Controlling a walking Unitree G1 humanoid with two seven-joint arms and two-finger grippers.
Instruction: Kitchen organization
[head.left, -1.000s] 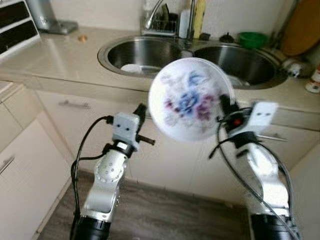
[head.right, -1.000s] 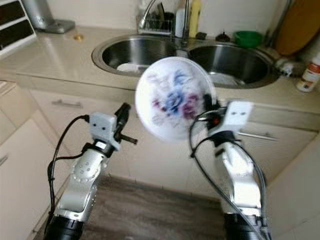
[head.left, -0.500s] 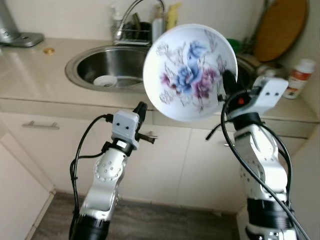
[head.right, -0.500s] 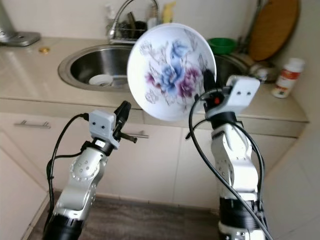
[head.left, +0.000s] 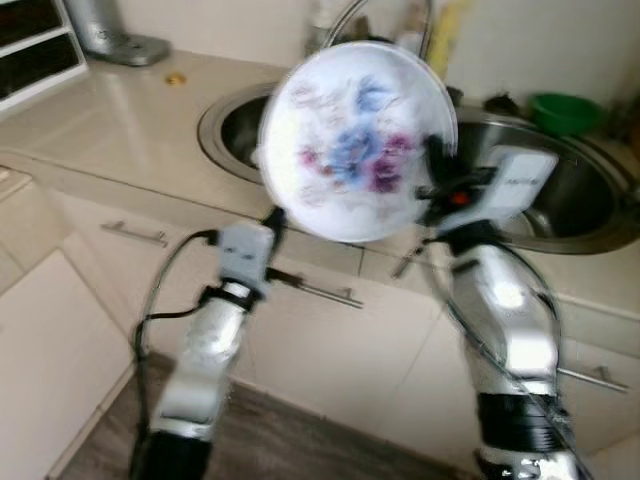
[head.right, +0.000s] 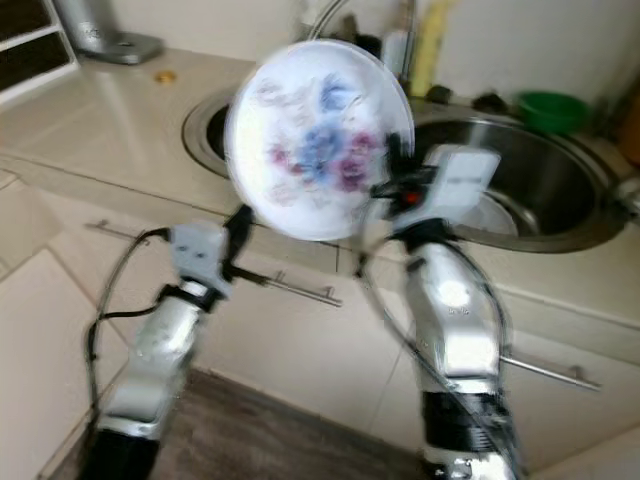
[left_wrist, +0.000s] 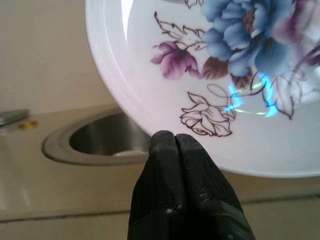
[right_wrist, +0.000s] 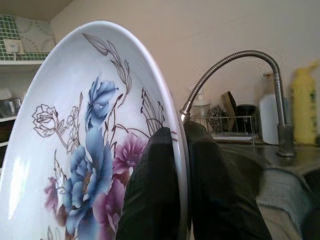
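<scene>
Since the earlier frame the view has swung left, so the sink (head.left: 560, 190) is now seen behind and to the right of the plate (head.left: 355, 140), which is kept raised. The right end effector (right_wrist: 181, 165) is clenched on the plate's rim, holding it upright above the tabletop (head.left: 120, 120) edge. The left end effector (left_wrist: 175, 150) is pressed closed just below the plate, empty. The plate is round, glossy white, with blue and purple flowers.

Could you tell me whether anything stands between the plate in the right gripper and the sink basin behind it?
Nothing visible does. The right gripper holds the floral plate upright by its rim above the counter edge, and the sink lies open just beyond it.
</scene>
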